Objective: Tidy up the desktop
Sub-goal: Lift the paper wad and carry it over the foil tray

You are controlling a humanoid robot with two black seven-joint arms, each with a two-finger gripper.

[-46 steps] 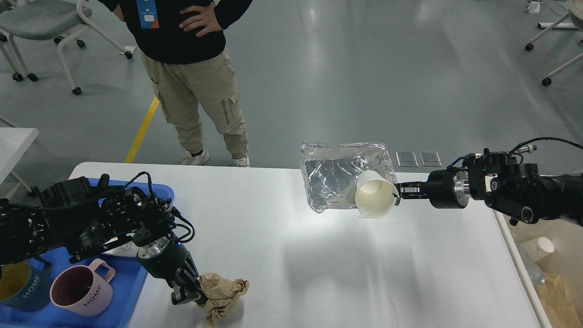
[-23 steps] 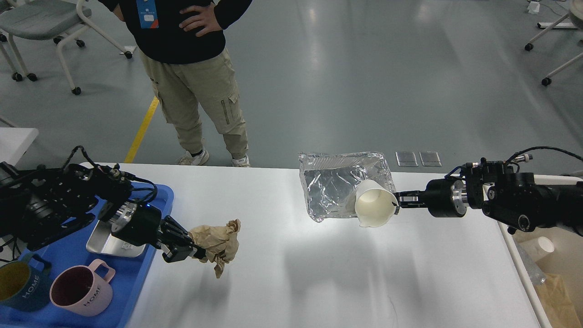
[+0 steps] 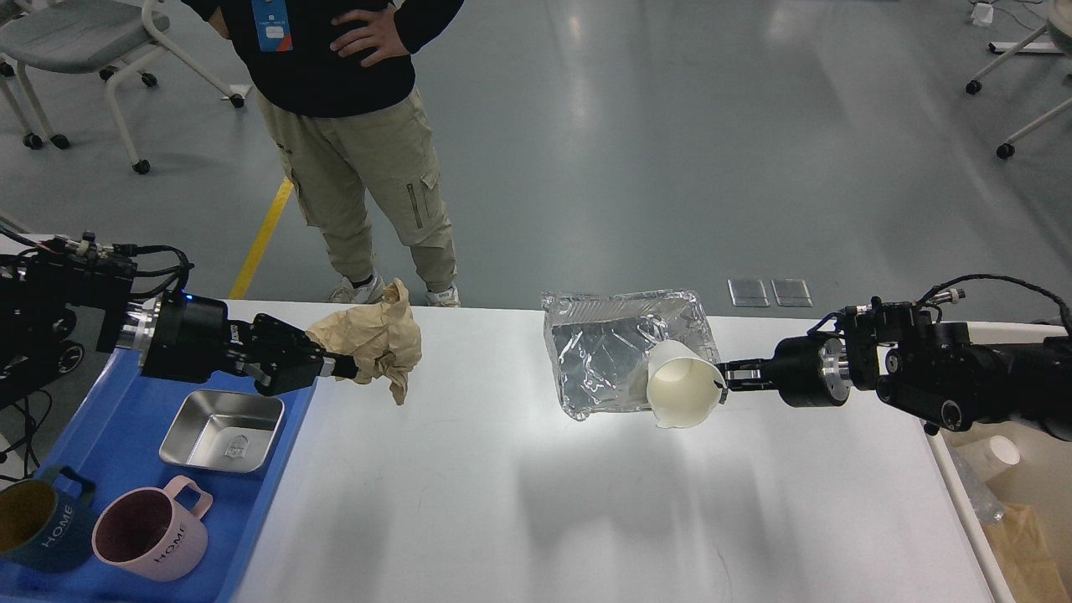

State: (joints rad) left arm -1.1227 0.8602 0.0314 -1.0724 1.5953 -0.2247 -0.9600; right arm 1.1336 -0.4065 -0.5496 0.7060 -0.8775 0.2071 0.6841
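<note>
The white desktop (image 3: pixel 536 502) fills the lower middle of the head view. My left gripper (image 3: pixel 339 366) is shut on a crumpled brown paper wad (image 3: pixel 373 339) and holds it in the air above the desktop's far left part. My right gripper (image 3: pixel 727 378) is shut on the rim of a white paper cup (image 3: pixel 682 392), held on its side with its mouth toward me. A crumpled foil tray (image 3: pixel 620 347) hangs with the cup, just behind it, above the desktop's far right part.
A blue tray (image 3: pixel 117 452) at the left holds a steel dish (image 3: pixel 222 431), a pink mug (image 3: pixel 151 528) and a dark mug (image 3: pixel 38 528). A beige bin (image 3: pixel 1017 502) with trash stands off the right edge. A person (image 3: pixel 352 126) stands behind the table.
My left gripper has lifted the brown paper wad off the desktop's front and carried it up and toward the far left. My right gripper with cup and foil has barely shifted.
</note>
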